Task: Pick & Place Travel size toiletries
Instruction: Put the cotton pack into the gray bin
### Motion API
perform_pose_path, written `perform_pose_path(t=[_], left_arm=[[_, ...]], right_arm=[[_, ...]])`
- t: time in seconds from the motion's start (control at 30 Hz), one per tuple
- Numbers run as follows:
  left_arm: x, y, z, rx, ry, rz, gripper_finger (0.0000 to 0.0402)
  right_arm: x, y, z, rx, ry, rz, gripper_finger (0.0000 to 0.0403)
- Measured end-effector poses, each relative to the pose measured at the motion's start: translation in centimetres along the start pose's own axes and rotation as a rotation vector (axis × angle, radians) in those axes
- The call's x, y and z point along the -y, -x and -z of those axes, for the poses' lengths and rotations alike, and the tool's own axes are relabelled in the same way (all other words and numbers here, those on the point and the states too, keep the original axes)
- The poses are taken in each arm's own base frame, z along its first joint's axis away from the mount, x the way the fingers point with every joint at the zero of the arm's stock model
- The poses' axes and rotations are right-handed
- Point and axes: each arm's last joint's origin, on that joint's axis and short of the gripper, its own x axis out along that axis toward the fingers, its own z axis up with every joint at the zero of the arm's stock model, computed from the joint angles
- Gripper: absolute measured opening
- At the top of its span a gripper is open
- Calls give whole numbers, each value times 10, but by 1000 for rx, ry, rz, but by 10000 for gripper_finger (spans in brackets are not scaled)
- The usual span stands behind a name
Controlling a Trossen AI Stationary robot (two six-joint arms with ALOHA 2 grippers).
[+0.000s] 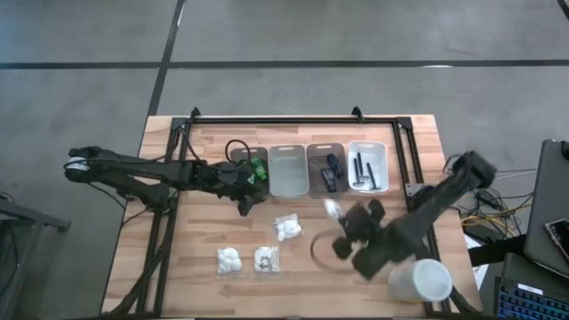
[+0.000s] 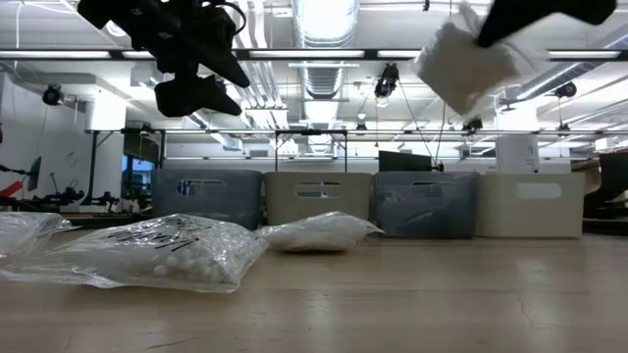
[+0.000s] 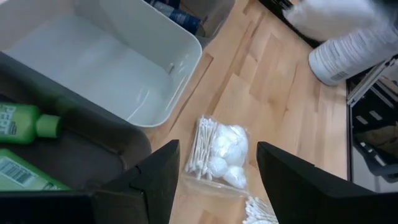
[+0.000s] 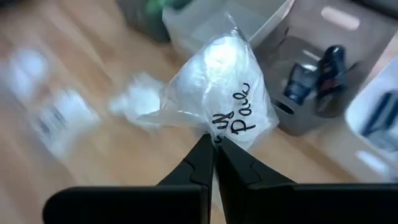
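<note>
From above, the right gripper [image 1: 340, 216] holds a packet of white puffs [image 1: 332, 209] below the bins [image 1: 368, 166]. Its wrist view shows fingers pinching it. The left gripper [image 3: 214, 171] is partly open near green bottles [image 3: 28, 121].

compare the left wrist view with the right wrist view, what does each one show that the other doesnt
Only the left wrist view shows the left gripper open above a packet of swabs and puffs. Only the right wrist view shows the right gripper shut on a lifted clear packet with black lettering. Both show the wooden table, the green bottles' dark bin, the empty clear bin, and the bin of dark tubes.
</note>
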Motion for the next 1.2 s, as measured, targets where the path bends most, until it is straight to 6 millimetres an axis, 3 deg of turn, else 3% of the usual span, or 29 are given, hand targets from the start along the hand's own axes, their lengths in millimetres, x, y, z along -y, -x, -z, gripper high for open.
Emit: perform_pose_path(t=[0.1, 0.2, 0.33, 0.5, 0.7, 0.97, 1.2], left_arm=[[0, 0, 0, -3, -28, -2, 218], [1, 0, 1, -4, -67, 1, 218], [3, 0, 3, -13, -102, 6, 218], [7, 1, 8, -31, -117, 19, 218], [9, 2, 20, -117, -122, -6, 218], [12, 5, 37, -244, -95, -32, 218], [27, 13, 61, -447, -158, 98, 218]], right_arm=[[21, -4, -27, 19, -203, -90, 8], [37, -15, -52, 41, -288, -207, 8], [53, -46, -83, 41, -311, -330, 8], [74, -94, -112, 66, -208, -230, 8], [63, -137, -140, 29, 50, -186, 8], [47, -202, -147, -163, 183, -91, 14], [34, -217, -153, -234, 230, -94, 106]])
